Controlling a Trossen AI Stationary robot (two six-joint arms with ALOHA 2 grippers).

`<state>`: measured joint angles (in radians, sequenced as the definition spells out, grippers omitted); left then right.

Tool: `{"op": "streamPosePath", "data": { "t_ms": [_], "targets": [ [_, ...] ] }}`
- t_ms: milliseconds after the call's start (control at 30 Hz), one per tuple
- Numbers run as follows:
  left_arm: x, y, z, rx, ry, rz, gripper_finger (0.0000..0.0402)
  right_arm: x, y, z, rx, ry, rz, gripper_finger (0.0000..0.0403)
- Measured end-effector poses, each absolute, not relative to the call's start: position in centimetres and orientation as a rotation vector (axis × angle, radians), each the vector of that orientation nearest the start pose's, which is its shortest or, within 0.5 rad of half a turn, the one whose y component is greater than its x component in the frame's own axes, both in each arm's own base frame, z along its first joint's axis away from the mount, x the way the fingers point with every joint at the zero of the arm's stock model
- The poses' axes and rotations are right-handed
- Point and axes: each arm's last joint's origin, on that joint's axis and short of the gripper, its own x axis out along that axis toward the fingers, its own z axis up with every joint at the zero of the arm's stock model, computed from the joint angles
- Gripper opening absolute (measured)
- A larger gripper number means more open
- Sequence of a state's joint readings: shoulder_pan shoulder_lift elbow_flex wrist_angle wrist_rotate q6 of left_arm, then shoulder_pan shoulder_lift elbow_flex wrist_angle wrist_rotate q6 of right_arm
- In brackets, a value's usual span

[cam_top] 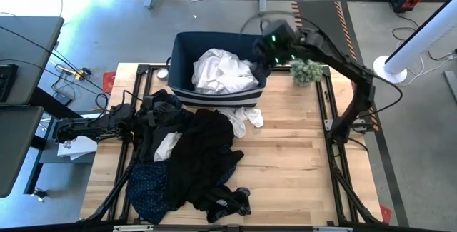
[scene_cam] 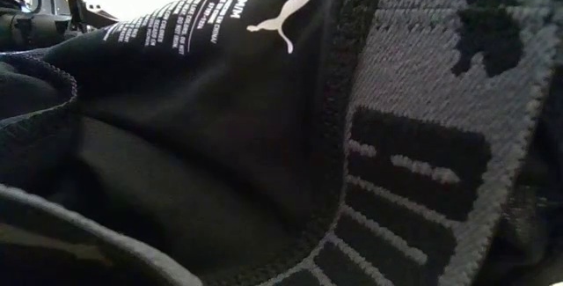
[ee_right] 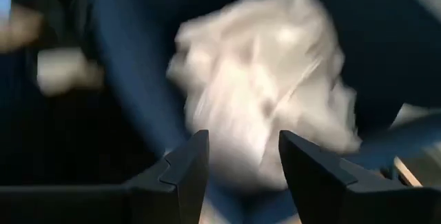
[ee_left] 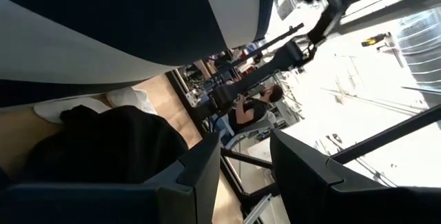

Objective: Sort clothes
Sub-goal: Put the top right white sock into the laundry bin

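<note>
black garment (scene_cam: 176, 145), grey lettered waistband (scene_cam: 422, 145)

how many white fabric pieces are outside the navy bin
2 that show: a white fabric garment on the wooden table just in front of the bin, and a white patch poking out of the black clothes pile. More may be buried.

The high view looks straight down from well above, taking in the whole wooden counter (cam_top: 300, 160), both arms and the floor around. The low view sits at counter height, so close to a black garment (scene_cam: 202, 172) with a grey woven waistband (scene_cam: 413, 145) that fabric fills nearly all of it. The left wrist view looks low across the counter past its own jaws toward the bright room, where a person (ee_left: 255, 110) shows. The right wrist view looks down past its jaws into the navy bin (ee_right: 138, 114) at white clothes (ee_right: 269, 93), which the high view also shows.
</note>
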<state>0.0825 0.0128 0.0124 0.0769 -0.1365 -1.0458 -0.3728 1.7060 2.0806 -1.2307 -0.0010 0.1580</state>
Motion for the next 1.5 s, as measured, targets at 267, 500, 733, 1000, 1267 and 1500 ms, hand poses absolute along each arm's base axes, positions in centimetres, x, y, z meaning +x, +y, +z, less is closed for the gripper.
{"op": "streamPosePath", "data": {
  "t_ms": [267, 500, 733, 1000, 1267, 1500],
  "targets": [
    [9.6, 1.2, 17.4, -1.043, -0.186, 0.162, 0.0126, 29.0, -4.3, 42.4, 0.101, 1.021, -0.145, 0.0173],
    [9.7, 1.2, 17.4, -1.044, -0.186, 0.162, 0.0126, 24.0, -1.2, 34.8, 0.313, 1.014, -0.220, 0.0174],
    [9.7, 1.2, 17.4, -1.069, -0.187, 0.161, 0.0126, 23.6, -0.4, 25.9, 0.540, 0.785, -0.245, 0.0174],
    [9.7, 1.2, 17.4, -1.070, -0.185, 0.162, 0.0126, 25.8, -1.3, 18.9, 0.475, 0.768, -0.370, 0.0207],
    [9.7, 1.2, 17.4, -1.070, -0.184, 0.163, 0.0126, 27.8, -2.8, 15.6, 0.333, 0.867, -0.491, 0.0239],
    [9.7, 1.2, 17.4, -1.070, -0.184, 0.163, 0.0126, 28.0, -3.4, 12.8, 0.347, 0.990, -0.546, 0.0208]
  ]
}}
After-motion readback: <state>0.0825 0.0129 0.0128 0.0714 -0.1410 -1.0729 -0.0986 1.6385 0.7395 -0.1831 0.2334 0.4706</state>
